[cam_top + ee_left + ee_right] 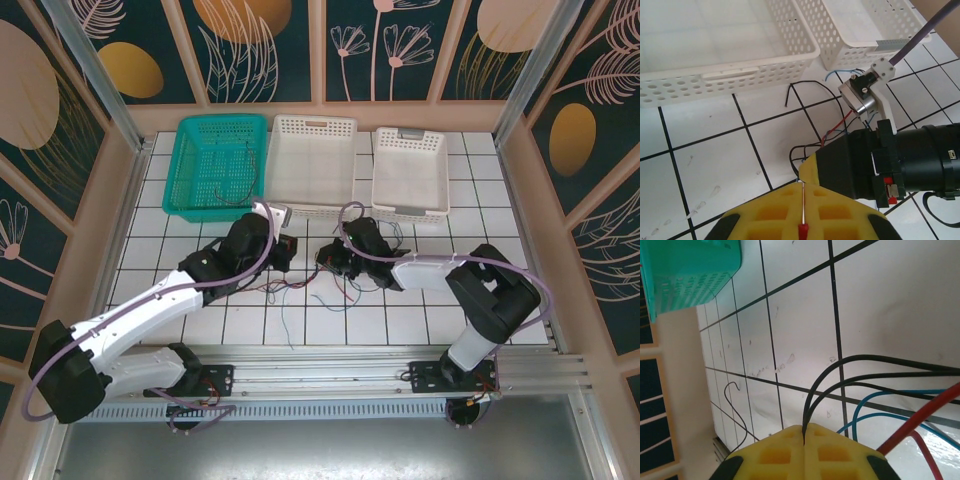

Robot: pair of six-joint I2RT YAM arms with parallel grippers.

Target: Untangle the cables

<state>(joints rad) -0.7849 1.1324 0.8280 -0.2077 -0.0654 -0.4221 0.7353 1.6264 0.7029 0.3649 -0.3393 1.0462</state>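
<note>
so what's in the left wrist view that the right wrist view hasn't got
Left wrist view: a white perforated plastic basket, a second one beside it, the other arm's black wrist, and the left pincer shut on a thin red wire. Right wrist view: the corner of a teal perforated plastic basket, and the right pincer shut on thin black wires, blue wires beside them. Both: the white tiled table and yellow foam pads gripping wire.
</note>
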